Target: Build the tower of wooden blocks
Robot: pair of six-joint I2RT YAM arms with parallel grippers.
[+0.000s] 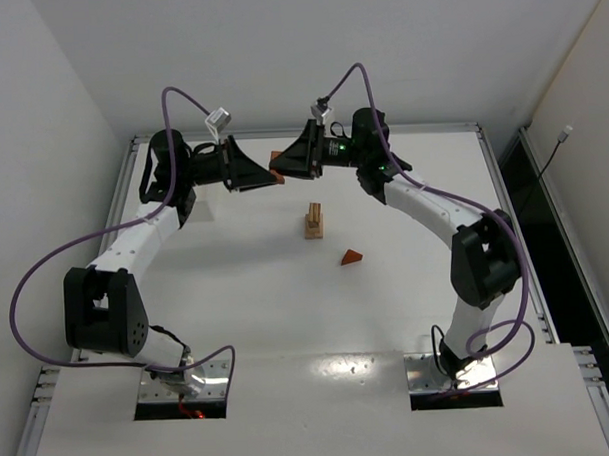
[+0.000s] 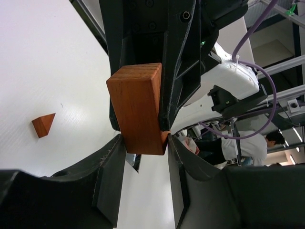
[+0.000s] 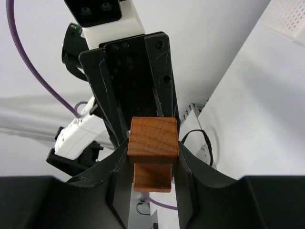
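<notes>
While the block is clamped in the right fingers, the left fingers grip it too.

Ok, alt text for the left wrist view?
A reddish-brown wood block, clamped by the right gripper at the top of the frame, has its near end between the fingertips of the left gripper. A small reddish-brown wedge lies on the white table at left.

The left hand and the right hand were tip to tip above the far part of the white counter, with a reddish-brown wooden block between them. Nearer stood a short tan wooden tower. A reddish-brown wooden wedge lay near it, apart.
</notes>
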